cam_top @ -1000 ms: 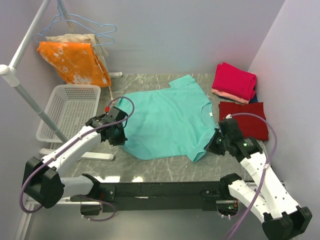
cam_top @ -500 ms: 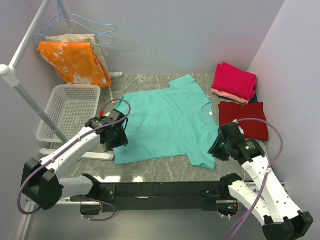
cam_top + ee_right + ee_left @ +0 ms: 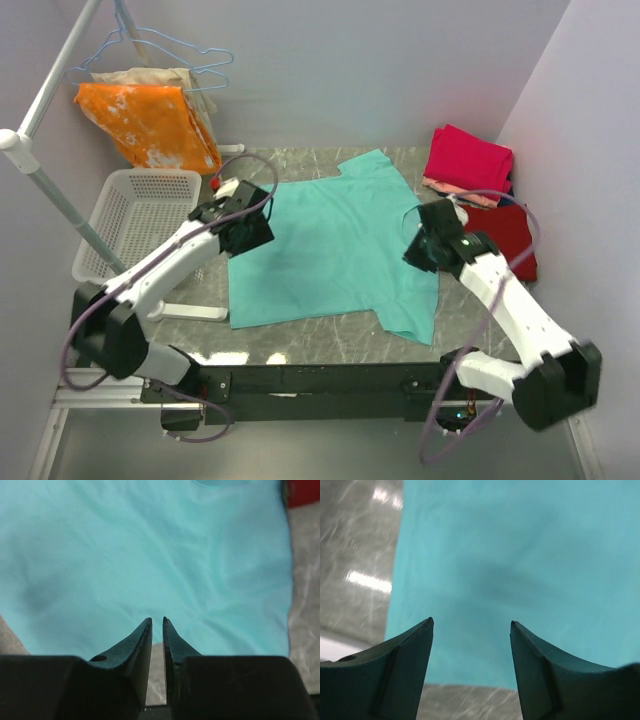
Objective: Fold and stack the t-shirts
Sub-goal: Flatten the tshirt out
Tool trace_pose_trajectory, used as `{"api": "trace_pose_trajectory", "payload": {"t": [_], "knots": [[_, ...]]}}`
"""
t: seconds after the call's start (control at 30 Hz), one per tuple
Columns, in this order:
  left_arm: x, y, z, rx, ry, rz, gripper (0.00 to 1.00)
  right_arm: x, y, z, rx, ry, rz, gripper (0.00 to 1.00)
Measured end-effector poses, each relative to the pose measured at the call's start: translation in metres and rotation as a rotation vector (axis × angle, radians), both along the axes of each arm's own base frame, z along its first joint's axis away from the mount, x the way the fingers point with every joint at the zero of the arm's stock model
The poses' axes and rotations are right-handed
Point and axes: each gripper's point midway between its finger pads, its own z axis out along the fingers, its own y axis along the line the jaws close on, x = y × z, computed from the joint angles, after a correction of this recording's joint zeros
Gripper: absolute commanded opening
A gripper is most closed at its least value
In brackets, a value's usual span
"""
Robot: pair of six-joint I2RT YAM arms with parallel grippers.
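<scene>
A teal t-shirt [image 3: 335, 245] lies spread flat on the marble table, collar to the right. My left gripper [image 3: 250, 228] hovers over the shirt's left edge, open with nothing between its fingers; the left wrist view shows teal cloth [image 3: 520, 555] below that gripper [image 3: 471, 623]. My right gripper [image 3: 420, 250] hangs over the collar side. Its jaws stand a narrow gap apart and empty in the right wrist view [image 3: 156, 620], above the teal shirt [image 3: 150, 545]. A dark red shirt [image 3: 510, 245] lies flat at the right. A folded magenta-pink shirt [image 3: 468, 160] sits on a salmon one [image 3: 450, 190].
A white plastic basket [image 3: 140, 220] stands on the left side of the table. An orange blotched cloth [image 3: 150, 125] and a beige cloth [image 3: 140, 78] hang on the rack [image 3: 50, 190] at back left, with blue hangers [image 3: 180, 50] above. Walls close in at back and right.
Both grippers pulled the teal shirt's near corners toward the table's front edge, let go, and moved away over the shirt. The left jaws opened wide; the right opened, then narrowed.
</scene>
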Motion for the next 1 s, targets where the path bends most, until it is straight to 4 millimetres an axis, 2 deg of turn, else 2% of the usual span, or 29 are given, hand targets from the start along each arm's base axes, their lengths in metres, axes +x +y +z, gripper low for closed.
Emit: {"api": "trace_pose_trajectory", "payload": {"t": [0.1,0.13,0.23,0.27,0.33,0.47,0.57,0.67,0.77,0.83,0.9,1.0], "knots": [[0.035,-0.013,-0.001,0.018,-0.020,0.004,0.64,0.025,0.011,-0.019,-0.016,0.034,0.039,0.19],[0.047,-0.015,-0.003,0.026,-0.021,0.009,0.63,0.031,0.014,-0.027,-0.026,0.060,0.052,0.10],[0.083,-0.010,-0.014,0.056,-0.012,0.048,0.56,0.052,0.023,-0.034,-0.041,0.091,0.084,0.05],[0.095,-0.004,-0.017,0.066,-0.008,0.067,0.51,0.064,0.029,-0.032,-0.040,0.086,0.093,0.05],[0.119,0.010,-0.027,0.084,0.007,0.103,0.49,0.086,0.039,-0.024,-0.029,0.059,0.114,0.05],[0.156,0.035,-0.042,0.133,0.029,0.140,0.50,0.126,0.059,0.000,-0.002,-0.023,0.160,0.05],[0.182,0.039,-0.045,0.167,0.022,0.131,0.50,0.158,0.077,0.012,0.010,-0.076,0.203,0.05],[0.205,0.039,-0.045,0.190,-0.002,0.112,0.50,0.192,0.098,0.009,0.022,-0.099,0.261,0.05],[0.223,0.040,-0.046,0.201,-0.017,0.108,0.50,0.218,0.118,-0.006,0.037,-0.097,0.319,0.05],[0.241,0.048,-0.047,0.215,-0.032,0.127,0.49,0.234,0.132,-0.017,0.054,-0.087,0.363,0.05],[0.255,0.057,-0.052,0.227,-0.041,0.141,0.48,0.246,0.145,-0.027,0.074,-0.084,0.403,0.04],[0.258,0.071,-0.069,0.242,-0.009,0.157,0.48,0.251,0.161,-0.038,0.104,-0.078,0.453,0.04]]}}
